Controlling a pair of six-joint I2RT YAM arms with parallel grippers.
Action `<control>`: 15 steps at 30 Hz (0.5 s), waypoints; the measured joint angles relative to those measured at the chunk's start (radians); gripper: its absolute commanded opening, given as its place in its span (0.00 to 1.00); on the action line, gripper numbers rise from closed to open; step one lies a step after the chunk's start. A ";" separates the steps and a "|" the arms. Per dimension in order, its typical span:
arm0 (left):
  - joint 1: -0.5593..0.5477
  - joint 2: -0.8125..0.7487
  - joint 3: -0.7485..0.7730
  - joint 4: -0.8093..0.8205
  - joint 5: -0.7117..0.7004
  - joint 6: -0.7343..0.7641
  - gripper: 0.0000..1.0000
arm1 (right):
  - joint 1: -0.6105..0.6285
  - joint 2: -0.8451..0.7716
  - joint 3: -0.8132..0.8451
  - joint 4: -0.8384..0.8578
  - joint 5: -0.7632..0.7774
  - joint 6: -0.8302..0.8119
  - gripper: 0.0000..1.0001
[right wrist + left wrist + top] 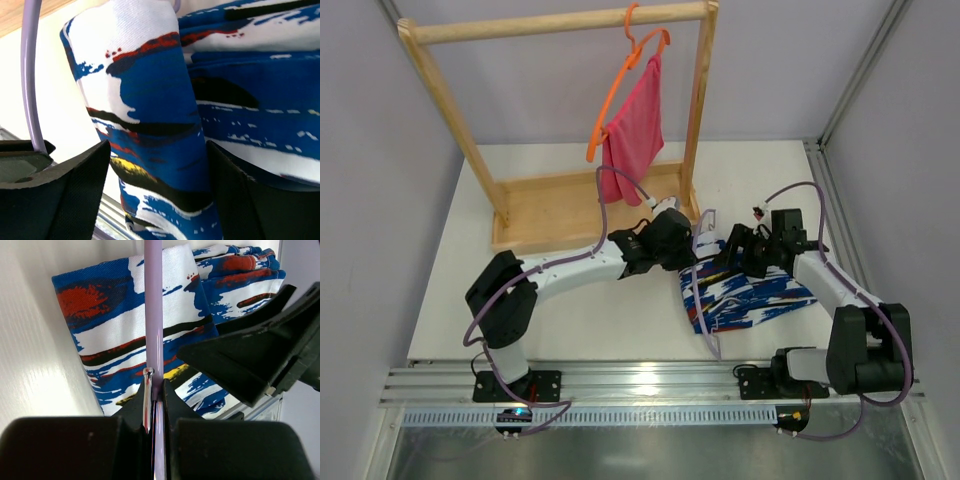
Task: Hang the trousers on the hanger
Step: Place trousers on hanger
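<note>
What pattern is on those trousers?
The trousers show blue, white, red and black brushstrokes, plus some yellow; best in the left wrist view.

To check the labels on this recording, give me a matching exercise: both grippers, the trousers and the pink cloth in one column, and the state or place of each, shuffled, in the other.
1. left gripper
2. right gripper
3. trousers
4. pink cloth

A. hangs on the orange hanger on the wooden rack
B. open, astride a fold of the trousers
C. shut on the lilac hanger
D. lies on the white table

Pairs: 1-C, 2-B, 3-D, 4-A
</note>
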 measured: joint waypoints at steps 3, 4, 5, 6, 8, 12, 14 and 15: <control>0.000 0.000 0.000 0.002 0.000 0.002 0.00 | -0.016 0.039 -0.030 0.085 -0.074 -0.006 0.30; 0.000 0.000 0.000 0.001 0.000 0.002 0.00 | -0.021 0.041 -0.051 0.113 -0.089 0.004 0.23; 0.000 0.000 0.000 0.000 0.000 0.002 0.00 | -0.022 0.035 -0.068 0.128 -0.096 0.010 0.12; 0.000 0.000 0.000 -0.003 -0.001 0.000 0.00 | -0.023 0.020 -0.089 0.145 -0.098 0.017 0.10; 0.000 -0.003 0.000 -0.015 -0.006 -0.003 0.00 | -0.024 -0.047 -0.130 0.155 -0.091 0.040 0.04; 0.000 -0.024 0.000 -0.056 -0.019 -0.010 0.00 | -0.024 -0.278 -0.210 0.188 -0.080 0.096 0.04; 0.000 -0.044 -0.004 -0.076 -0.024 -0.010 0.00 | -0.016 -0.386 -0.265 0.211 -0.068 0.128 0.04; -0.002 -0.059 -0.015 -0.077 -0.027 -0.010 0.00 | -0.013 -0.434 -0.303 0.228 -0.057 0.146 0.04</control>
